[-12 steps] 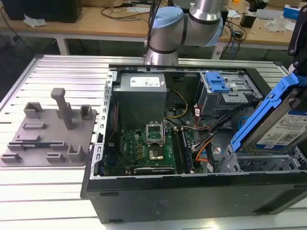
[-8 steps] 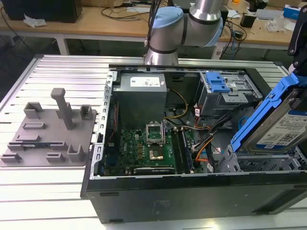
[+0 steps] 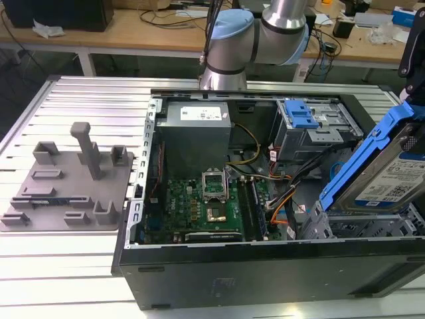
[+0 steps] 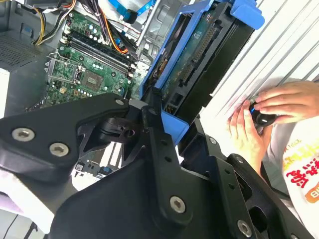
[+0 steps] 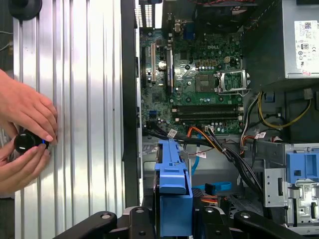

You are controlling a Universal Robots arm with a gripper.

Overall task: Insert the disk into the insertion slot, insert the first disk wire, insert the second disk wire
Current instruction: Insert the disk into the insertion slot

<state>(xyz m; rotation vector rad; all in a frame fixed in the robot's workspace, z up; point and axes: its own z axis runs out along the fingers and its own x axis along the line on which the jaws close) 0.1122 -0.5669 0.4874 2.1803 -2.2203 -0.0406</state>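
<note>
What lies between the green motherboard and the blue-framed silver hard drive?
A bundle of black and orange cables crosses between the green motherboard and the silver hard drive in its blue caddy, in the exterior view.

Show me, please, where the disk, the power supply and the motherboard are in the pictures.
disk [image 3: 392, 181], exterior view, on its silver labelled face.
power supply [image 3: 196, 139], exterior view, on its grey side wall.
motherboard [image 3: 182, 206], exterior view, on the green board.
</note>
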